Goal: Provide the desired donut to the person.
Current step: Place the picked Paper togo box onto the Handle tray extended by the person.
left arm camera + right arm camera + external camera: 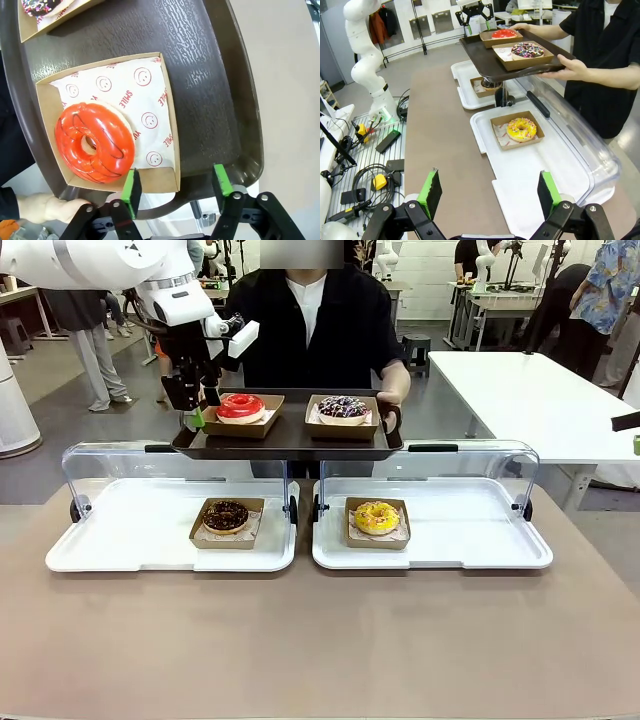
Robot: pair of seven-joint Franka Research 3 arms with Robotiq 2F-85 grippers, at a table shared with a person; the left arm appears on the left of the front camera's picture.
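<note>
The person [310,320] in a black shirt holds a dark brown tray [290,440] above the table's far side. On it are a red-glazed donut [240,406] in a cardboard box and a sprinkled chocolate donut [343,407] in another. My left gripper [197,412] hangs at the tray's left end, beside the red donut's box. In the left wrist view the left gripper [177,184] is open. One green pad touches the box edge near the red donut [95,142], and the other stands over the tray's rim [250,150]. My right gripper [490,192] is open over the table with nothing between its fingers.
Two white trays [120,550] [480,540] with raised clear lids lie on the brown table. One holds a boxed chocolate donut [226,515], the other a boxed yellow donut [377,517]. The person's hand [45,207] grips the brown tray near my left fingers. A white table [540,400] stands at the back right.
</note>
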